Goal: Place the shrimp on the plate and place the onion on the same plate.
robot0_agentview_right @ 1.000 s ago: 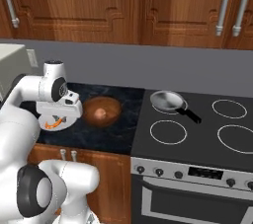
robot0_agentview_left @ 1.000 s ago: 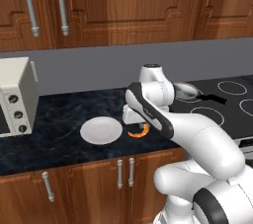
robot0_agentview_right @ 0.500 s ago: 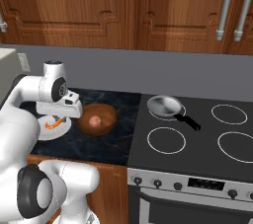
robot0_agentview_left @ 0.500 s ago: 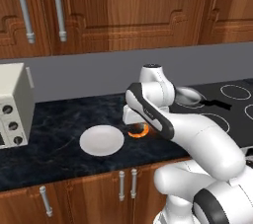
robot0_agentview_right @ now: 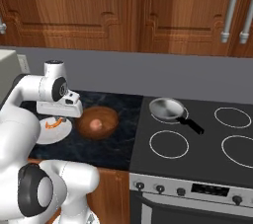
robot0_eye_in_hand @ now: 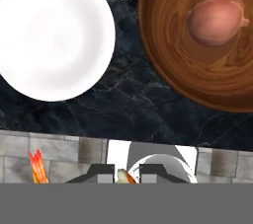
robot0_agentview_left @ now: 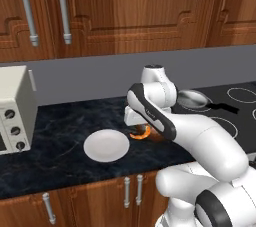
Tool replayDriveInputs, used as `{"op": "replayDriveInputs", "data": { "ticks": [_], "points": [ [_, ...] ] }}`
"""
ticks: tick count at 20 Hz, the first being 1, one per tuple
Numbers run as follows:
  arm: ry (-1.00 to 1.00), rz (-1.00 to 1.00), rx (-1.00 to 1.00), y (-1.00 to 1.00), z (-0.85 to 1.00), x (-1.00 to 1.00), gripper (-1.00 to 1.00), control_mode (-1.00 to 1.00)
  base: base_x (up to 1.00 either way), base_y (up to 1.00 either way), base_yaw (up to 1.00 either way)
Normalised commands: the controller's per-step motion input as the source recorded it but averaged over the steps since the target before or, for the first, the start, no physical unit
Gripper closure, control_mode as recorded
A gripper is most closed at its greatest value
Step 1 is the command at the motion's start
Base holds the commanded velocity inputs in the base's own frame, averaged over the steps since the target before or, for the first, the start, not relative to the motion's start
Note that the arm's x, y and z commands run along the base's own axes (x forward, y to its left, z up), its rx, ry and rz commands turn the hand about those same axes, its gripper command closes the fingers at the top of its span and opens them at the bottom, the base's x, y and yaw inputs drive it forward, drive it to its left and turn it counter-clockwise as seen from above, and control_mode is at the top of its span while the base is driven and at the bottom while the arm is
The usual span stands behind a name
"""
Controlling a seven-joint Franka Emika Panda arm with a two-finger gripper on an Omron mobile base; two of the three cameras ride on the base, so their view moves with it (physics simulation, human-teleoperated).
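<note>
My gripper (robot0_agentview_left: pixel 137 129) is shut on the orange shrimp (robot0_agentview_left: pixel 141 133), held just above the counter at the right rim of the white plate (robot0_agentview_left: pixel 106 145). From the right base view the shrimp (robot0_agentview_right: pixel 52 124) hangs over the plate (robot0_agentview_right: pixel 43 136) under the gripper (robot0_agentview_right: pixel 53 121). In the hand view the plate (robot0_eye_in_hand: pixel 54 33) lies ahead to the left, and the shrimp's tail (robot0_eye_in_hand: pixel 37 167) pokes out beside the fingertips (robot0_eye_in_hand: pixel 101 173). The pinkish-brown onion (robot0_eye_in_hand: pixel 216 18) rests in the wooden bowl (robot0_eye_in_hand: pixel 197 70), right of the plate. The onion (robot0_agentview_right: pixel 95 125) shows again in the bowl (robot0_agentview_right: pixel 105 117).
A toaster oven (robot0_agentview_left: pixel 15 108) stands at the counter's left end. A grey frying pan (robot0_agentview_right: pixel 168 108) with a black handle sits on the stove (robot0_agentview_right: pixel 197 141) to the right. Wooden cabinets hang above the grey backsplash.
The whole picture has shifted, so the base has driven and the cameras with it. The gripper still holds the shrimp near the plate.
</note>
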Motion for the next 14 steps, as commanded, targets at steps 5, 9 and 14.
{"op": "replayDriveInputs", "data": {
  "ticks": [5, 9, 14],
  "points": [
    [0.00, 0.00, 0.00, 0.00, 0.00, 0.00, 1.00, 1.00, 0.37, 0.19, 0.03],
    [0.00, 0.00, 0.00, 0.00, 0.00, 0.00, 1.00, 1.00, 0.42, 0.13, 0.05],
    [0.00, 0.00, 0.00, 0.00, 0.00, 0.00, 1.00, 1.00, 0.44, 0.13, 0.05]
  ]
}}
